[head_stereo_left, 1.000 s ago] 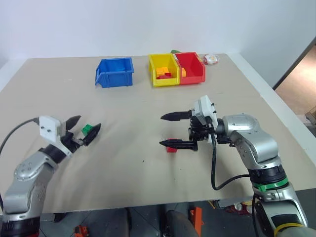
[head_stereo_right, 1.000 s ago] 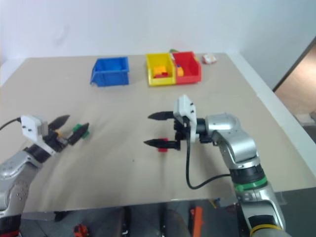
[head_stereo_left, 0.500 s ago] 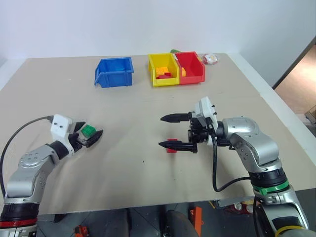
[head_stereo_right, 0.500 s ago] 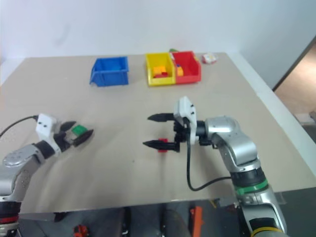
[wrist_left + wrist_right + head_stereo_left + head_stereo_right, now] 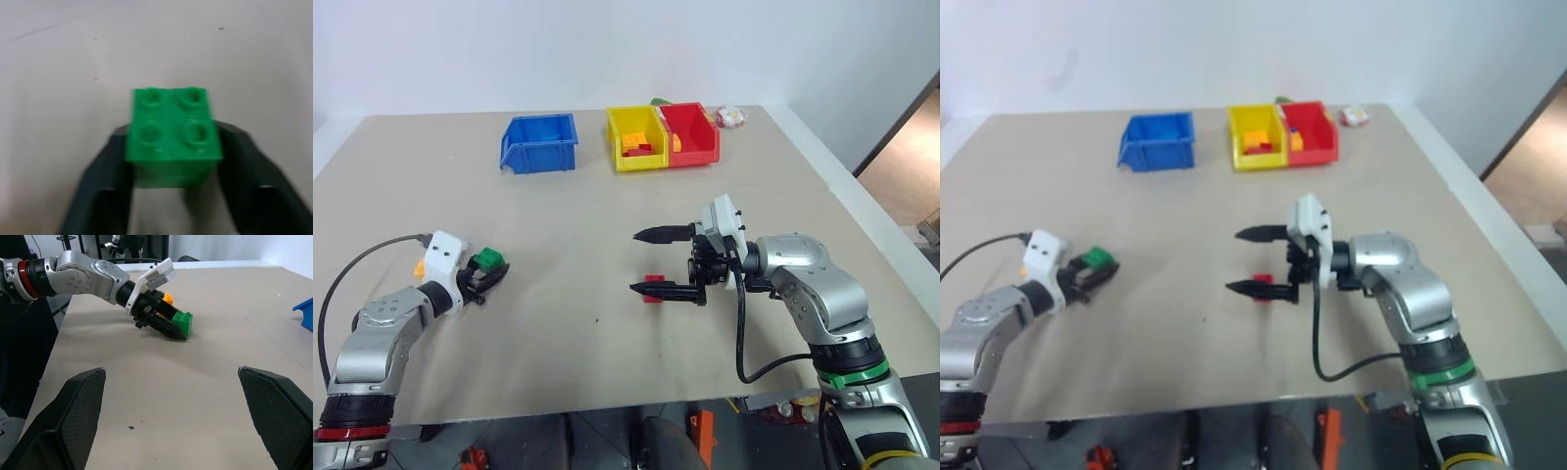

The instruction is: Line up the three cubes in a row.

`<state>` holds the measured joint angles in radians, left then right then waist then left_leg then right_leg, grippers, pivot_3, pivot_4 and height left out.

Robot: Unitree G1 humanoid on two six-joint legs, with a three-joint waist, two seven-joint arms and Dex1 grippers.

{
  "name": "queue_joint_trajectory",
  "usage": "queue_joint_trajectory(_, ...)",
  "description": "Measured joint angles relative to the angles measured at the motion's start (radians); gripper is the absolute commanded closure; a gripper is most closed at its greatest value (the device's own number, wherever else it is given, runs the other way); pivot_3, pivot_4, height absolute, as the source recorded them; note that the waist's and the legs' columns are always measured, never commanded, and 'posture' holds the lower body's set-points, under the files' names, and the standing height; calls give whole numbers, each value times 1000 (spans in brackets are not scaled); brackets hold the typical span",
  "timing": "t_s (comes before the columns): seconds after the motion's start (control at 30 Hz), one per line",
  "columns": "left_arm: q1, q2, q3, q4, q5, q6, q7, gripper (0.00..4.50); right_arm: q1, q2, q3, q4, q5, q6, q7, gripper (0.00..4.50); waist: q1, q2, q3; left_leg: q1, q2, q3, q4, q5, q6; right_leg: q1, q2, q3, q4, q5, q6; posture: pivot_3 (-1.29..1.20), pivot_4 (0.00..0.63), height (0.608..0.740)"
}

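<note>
progress: i am pinching the green cube [image 5: 171, 134] in my left gripper [image 5: 487, 275], lower left | my right gripper [image 5: 646, 260] is gaping spread over the red cube [image 5: 653, 288], centre | the orange cube [image 5: 167, 297] is lying apart; row not yet formed

Bright, even light, soft shadows — the left wrist view blurred.

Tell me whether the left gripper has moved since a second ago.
Yes. The left gripper has dropped toward the table, its fingers now shut on the green cube; the blue bin has stayed put.
</note>
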<state>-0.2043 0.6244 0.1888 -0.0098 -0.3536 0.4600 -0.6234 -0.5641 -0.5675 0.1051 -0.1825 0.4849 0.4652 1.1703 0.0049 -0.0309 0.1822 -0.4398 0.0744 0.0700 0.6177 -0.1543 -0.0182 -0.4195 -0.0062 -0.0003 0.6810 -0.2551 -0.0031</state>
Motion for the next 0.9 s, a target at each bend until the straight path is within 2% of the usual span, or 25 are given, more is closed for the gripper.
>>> queue_joint_trajectory(0.23, 2, 4, -16, -49, -1, 3, -34, 3160, 1, -8, 0, 0, -1, -16, 0, 0, 0, 0, 0, 0, 0, 1, 0, 0, 0, 0, 0, 0, 0, 0, 0, 0, 150, 740)
queue_joint_trajectory(0.37, 27, 63, -103, -185, -1, -20, -153, 3160, -1, -19, 0, 0, 8, -1, 5, 0, 0, 0, 0, 0, -1, 1, 0, 0, 0, 0, 0, 1, 0, 0, 0, 0, 150, 740)
queue_joint_trajectory(0.5, 15, 66, -196, -228, 0, -65, -271, 3160, -5, -33, 2, -3, 26, 21, 28, 0, 0, 0, 0, 0, -1, 6, 0, 0, 0, 0, 0, 2, 0, 0, 0, 0, 150, 740)
queue_joint_trajectory(0.7, -128, 58, -325, -134, 19, -137, -436, 3160, -7, -56, 22, 0, 25, 27, 71, 0, 1, 0, 0, 0, -1, 6, 0, 0, 0, -1, 1, 2, 0, 0, 0, 0, 150, 740)
queue_joint_trajectory(0.9, -304, -22, -429, 40, 69, -199, -538, 3160, -12, -62, 25, 12, 19, 21, 85, 0, 0, 0, 0, -1, -1, 6, 1, 0, 0, -1, 3, 3, 0, 0, 2, 0, 150, 740)
